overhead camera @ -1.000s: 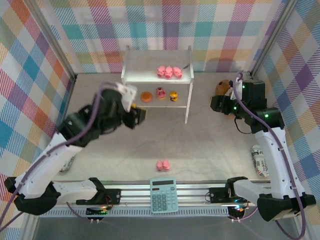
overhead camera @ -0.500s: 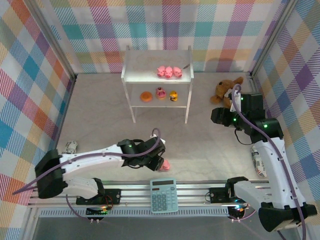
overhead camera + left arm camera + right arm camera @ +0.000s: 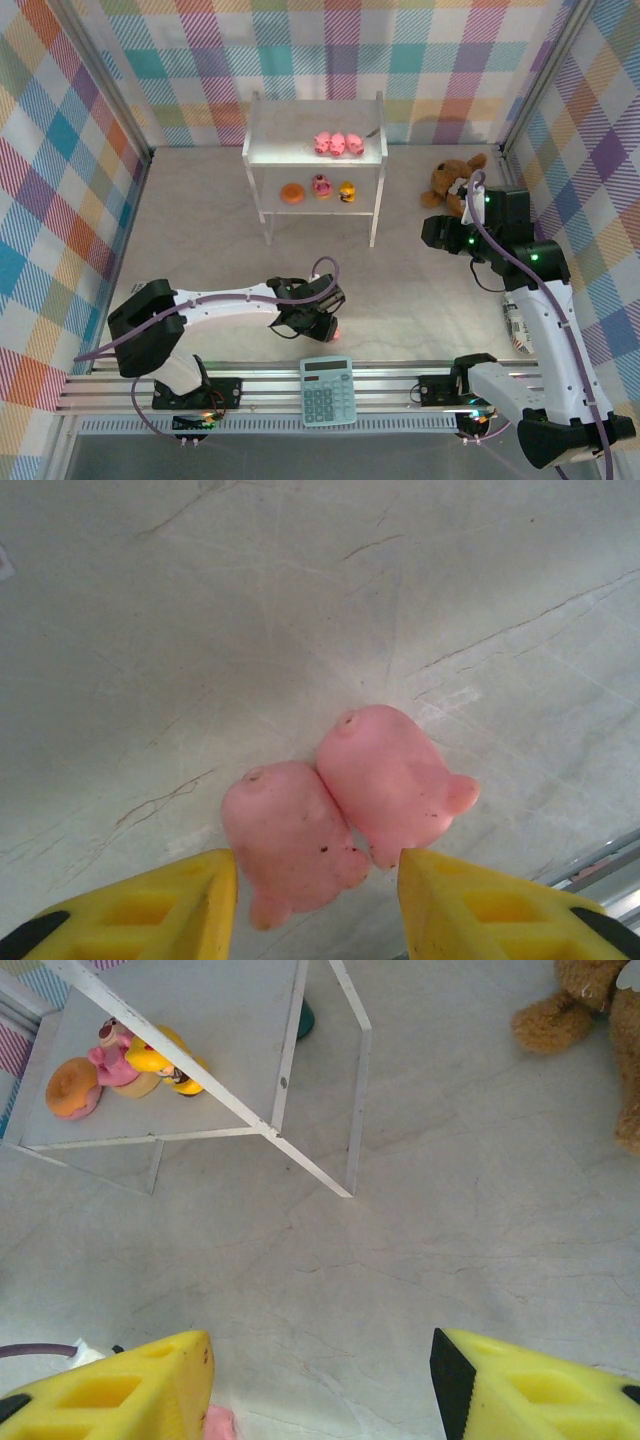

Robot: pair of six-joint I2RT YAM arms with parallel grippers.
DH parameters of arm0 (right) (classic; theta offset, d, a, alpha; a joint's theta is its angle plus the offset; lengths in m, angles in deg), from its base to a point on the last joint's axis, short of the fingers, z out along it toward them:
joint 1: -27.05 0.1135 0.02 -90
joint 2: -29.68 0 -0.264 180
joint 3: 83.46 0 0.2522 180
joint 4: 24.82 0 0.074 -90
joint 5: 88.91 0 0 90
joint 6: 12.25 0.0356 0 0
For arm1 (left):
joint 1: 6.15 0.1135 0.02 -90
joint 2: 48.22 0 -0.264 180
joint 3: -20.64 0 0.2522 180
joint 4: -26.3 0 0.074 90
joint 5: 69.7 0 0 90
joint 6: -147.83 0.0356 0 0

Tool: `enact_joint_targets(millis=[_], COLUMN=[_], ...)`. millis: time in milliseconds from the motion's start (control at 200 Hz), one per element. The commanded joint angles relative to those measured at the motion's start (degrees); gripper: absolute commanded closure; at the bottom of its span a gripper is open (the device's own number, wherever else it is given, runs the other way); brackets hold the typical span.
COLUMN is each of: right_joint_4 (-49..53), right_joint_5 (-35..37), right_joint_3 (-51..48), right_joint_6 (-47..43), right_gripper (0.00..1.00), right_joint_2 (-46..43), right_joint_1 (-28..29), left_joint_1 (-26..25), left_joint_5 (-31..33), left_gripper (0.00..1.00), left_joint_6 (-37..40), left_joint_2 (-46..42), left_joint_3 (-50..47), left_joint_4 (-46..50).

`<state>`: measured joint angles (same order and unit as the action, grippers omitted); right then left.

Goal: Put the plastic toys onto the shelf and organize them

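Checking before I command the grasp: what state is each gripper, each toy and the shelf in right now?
left gripper: open, at the loose pigs, not gripping.
right gripper: open, empty.
two loose pigs: on the table, touching each other.
shelf: upright.
three pigs: in a row on the shelf top.
orange disc, cupcake, duck: on the lower board.

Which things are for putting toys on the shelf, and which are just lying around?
For the job: white shelf; three pigs on top; orange ring, cupcake and duck below; two pigs on the table.
Lying about: brown teddy; teal calculator.
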<state>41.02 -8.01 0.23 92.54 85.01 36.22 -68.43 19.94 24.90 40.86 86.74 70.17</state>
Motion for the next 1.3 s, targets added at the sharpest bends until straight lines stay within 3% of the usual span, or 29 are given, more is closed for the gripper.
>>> enact_joint_targets(millis=[0, 705, 995, 1295], right_joint_4=[-1.4, -2.0, -2.2, -2.5], right_joint_5=[-0.9, -0.5, 0.1, -0.2], right_joint_3=[-0.6, -0.1, 0.3, 0.3], right_joint_6=[0.4, 0.0, -0.2, -0.3], right_gripper=[0.40, 0.40, 0.40, 0.40], right_joint_2=[-0.1, 1.5, 1.5, 2.2], right_joint_1=[-0.2, -0.2, -0.2, -0.2], left_joint_1=[0.5, 4.5, 5.3, 12.3], left_joint_5=[-2.3, -3.2, 2.7, 6.7], left_gripper=[0.54, 0.78, 0.83, 0.83], left_joint_6=[-1.4, 4.0, 8.0, 15.2], left_joint_2=[0.7, 5.6, 4.0, 2.2], left_joint_3=[0.2, -1.6, 1.3, 7.0], left_joint_4=[-0.5, 2.5, 5.8, 7.2])
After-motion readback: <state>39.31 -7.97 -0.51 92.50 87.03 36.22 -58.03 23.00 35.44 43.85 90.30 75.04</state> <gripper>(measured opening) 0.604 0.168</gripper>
